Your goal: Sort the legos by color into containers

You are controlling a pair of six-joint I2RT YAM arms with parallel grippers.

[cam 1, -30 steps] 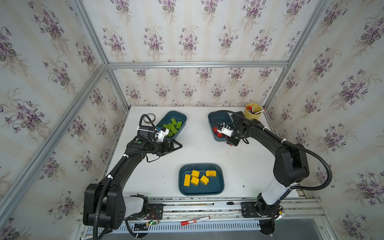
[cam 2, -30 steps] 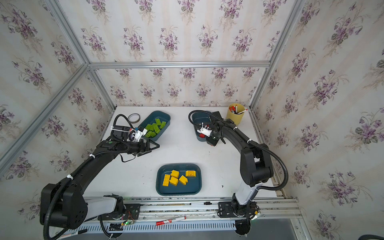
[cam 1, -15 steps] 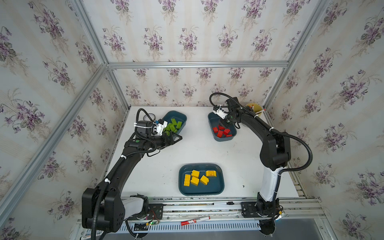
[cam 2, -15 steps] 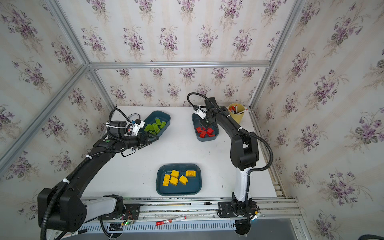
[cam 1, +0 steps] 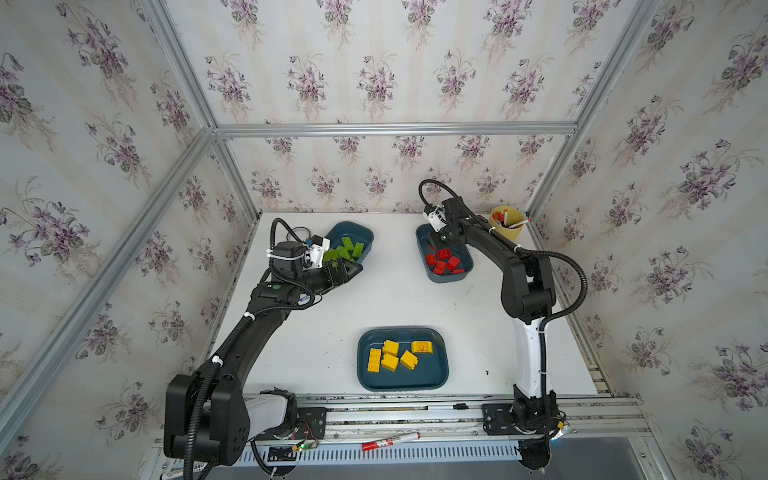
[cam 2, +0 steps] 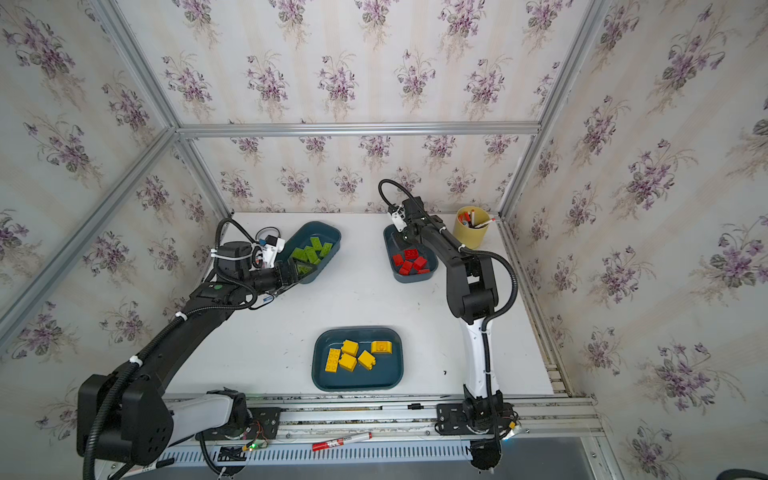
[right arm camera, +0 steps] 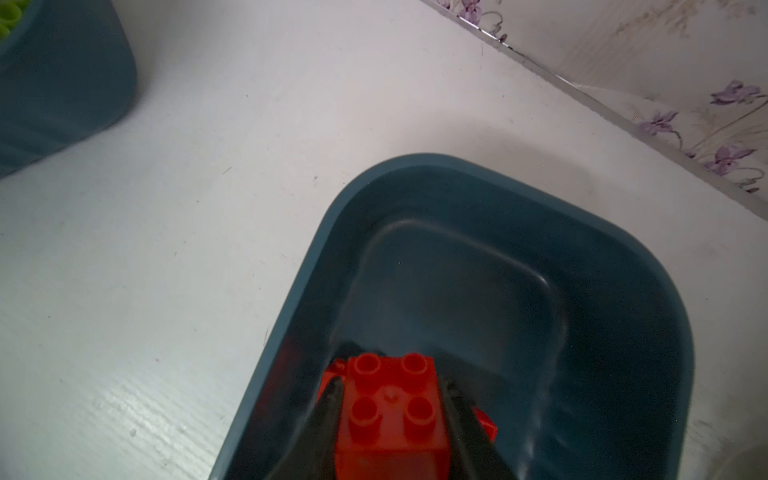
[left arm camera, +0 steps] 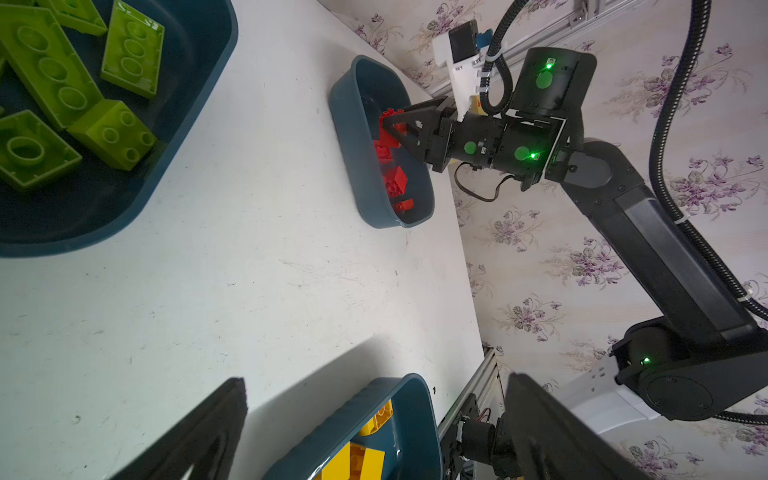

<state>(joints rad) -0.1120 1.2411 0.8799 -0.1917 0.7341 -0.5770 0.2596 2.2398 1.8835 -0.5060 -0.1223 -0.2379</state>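
Partly cropped red brick (right arm camera: 390,419), flanked by right gripper (right arm camera: 391,386), grip unclear

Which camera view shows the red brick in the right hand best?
The right wrist view: the red brick sits close between the fingers of the right hand, studs clear. The left wrist view shows it small, side-on. In both top views it cannot be singled out.

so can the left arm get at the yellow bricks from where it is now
Probably yes: the left arm is by the green tray, jaws open and empty, and only bare table lies between it and the yellow bricks in the near tray.
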